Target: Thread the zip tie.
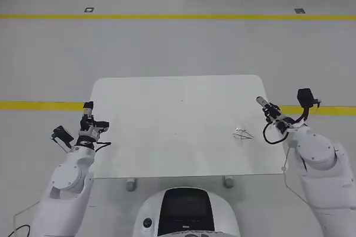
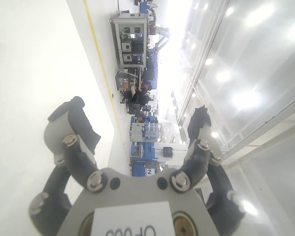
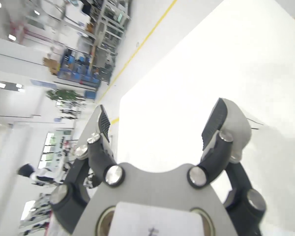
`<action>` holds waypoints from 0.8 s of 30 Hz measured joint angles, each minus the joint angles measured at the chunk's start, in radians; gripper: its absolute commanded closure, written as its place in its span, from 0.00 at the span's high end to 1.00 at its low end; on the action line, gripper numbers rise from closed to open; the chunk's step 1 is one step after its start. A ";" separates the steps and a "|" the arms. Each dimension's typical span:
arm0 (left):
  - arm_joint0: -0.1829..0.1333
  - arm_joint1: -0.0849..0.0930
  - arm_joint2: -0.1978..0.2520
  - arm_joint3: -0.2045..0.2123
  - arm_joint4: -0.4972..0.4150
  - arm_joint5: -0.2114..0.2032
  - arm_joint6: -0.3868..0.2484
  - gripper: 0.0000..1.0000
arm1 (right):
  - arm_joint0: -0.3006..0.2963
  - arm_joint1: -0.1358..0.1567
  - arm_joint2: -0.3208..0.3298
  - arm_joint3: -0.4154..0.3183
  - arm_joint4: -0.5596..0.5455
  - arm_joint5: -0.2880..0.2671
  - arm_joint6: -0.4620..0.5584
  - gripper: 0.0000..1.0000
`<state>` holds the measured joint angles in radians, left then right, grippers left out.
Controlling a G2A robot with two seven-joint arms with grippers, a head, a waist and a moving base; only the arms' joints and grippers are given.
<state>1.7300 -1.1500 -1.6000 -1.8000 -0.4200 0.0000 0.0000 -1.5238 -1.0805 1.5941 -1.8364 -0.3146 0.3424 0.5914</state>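
Zip tie (image 1: 243,134): thin, dark, lying flat on the white table (image 1: 178,118), in its right half, near the right edge and a little closer to the robot's side than to the far side. Bent into a small loose shape with crossing strands; too fine to tell head from tail, or whether threaded. Touched by neither gripper. In the right wrist view, the zip tie (image 3: 255,123) again as fine dark lines on the tabletop, poking out just beside the pale outer shell of one finger.

Right gripper (image 1: 262,102): held over the table's right edge, beyond the zip tie toward the far right corner, near it but clearly apart. Seen from its own wrist, right gripper (image 3: 161,106) wide open: ribbed black pads (image 3: 214,121) facing each other across bare white tabletop, clamped on nothing.

Left gripper (image 1: 87,108): at the table's left edge, well apart from the zip tie, with the whole width of the tabletop between. From its own wrist, left gripper (image 2: 137,106) likewise spread wide, dark fingers (image 2: 81,124) far from one another, holding nothing, with table corner and floor visible through the gap.

Table: rounded corners, plain white top, two small feet (image 1: 130,185) peeking out under the near edge. Around it, pale grey floor (image 1: 178,47) crossed by two yellow lines (image 1: 178,16), one far off, the other running behind the table at about the level of both grippers.
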 measured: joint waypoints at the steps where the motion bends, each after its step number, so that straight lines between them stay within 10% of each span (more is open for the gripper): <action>1: 0.000 0.000 0.000 0.000 0.000 0.000 0.000 1.00 | 0.004 0.001 -0.002 0.006 -0.015 -0.001 0.020 1.00; 13: 0.000 0.000 0.000 0.000 0.000 0.000 0.000 1.00 | 0.012 0.005 -0.001 -0.002 -0.029 -0.016 0.032 1.00; 24: 0.000 0.000 0.000 0.000 0.000 0.000 0.000 1.00 | 0.275 0.020 -0.136 0.116 -0.309 -0.002 0.378 1.00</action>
<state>1.7300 -1.1500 -1.6000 -1.8000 -0.4200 0.0000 0.0000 -1.2486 -1.0604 1.4583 -1.7203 -0.6237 0.3400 0.9694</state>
